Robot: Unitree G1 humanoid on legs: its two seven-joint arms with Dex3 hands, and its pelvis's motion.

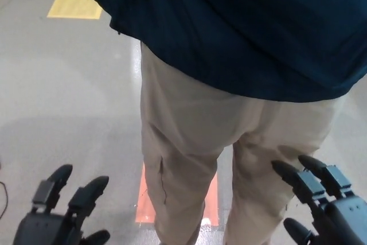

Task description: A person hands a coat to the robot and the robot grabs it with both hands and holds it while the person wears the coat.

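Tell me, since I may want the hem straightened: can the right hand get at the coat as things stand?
Probably yes: the open right hand sits low below the dark blue coat hem, with nothing between them.

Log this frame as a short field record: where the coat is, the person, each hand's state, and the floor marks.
coat: dark navy coat, on the person's upper body
person: close in front, beige trousers
left hand: left hand low, open, holding nothing
right hand: right hand low, open, holding nothing
floor marks: yellow patch; orange strip between the feet
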